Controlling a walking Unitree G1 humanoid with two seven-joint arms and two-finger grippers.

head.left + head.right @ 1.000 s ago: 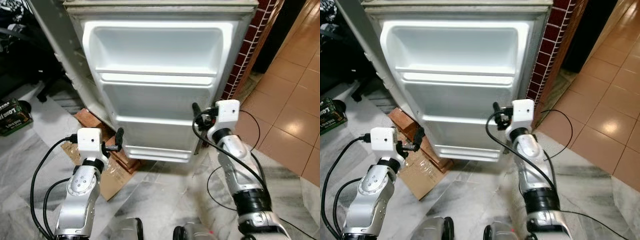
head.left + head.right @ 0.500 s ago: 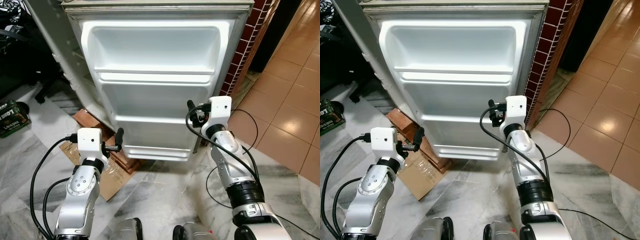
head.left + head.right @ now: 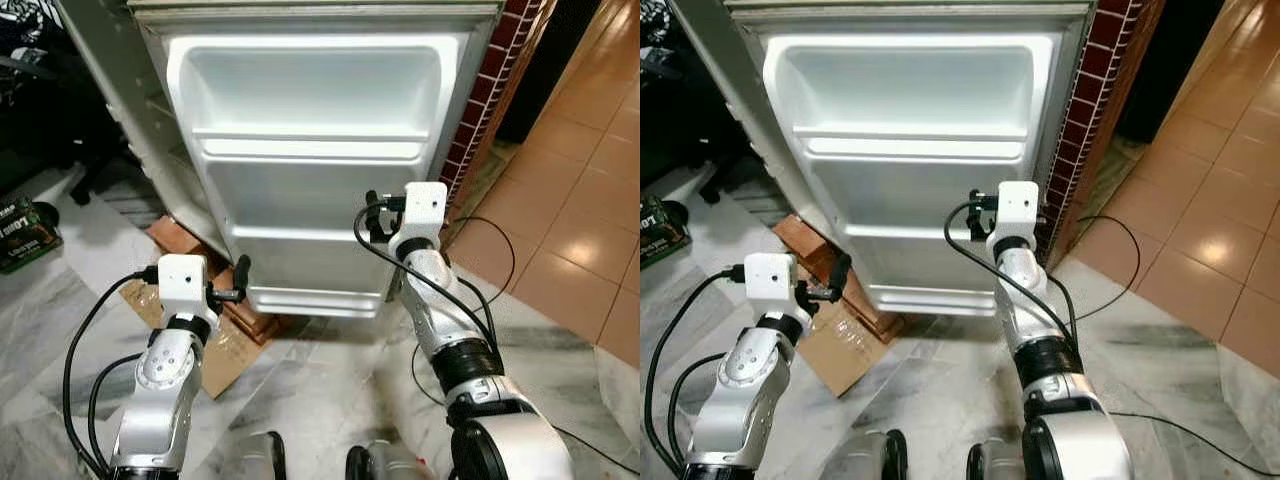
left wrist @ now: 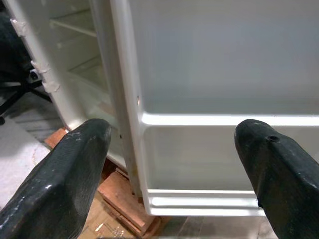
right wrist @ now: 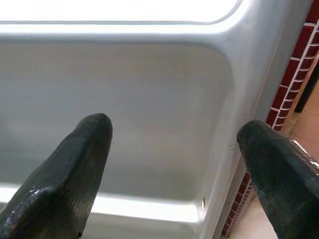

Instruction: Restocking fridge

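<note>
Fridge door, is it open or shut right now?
Open. The fridge door is swung out, its white inner liner and bare shelves facing the camera; the left wrist view shows the cabinet interior beside it.

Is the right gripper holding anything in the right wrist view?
No. The right gripper has its two black fingers spread apart, with bare white plastic fridge door liner between them.

The light is bright and even in the head views, with white glare on the fridge door (image 3: 315, 150) and a shine on the floor tiles (image 3: 590, 220). Wrist views look dimmer and soft.
</note>
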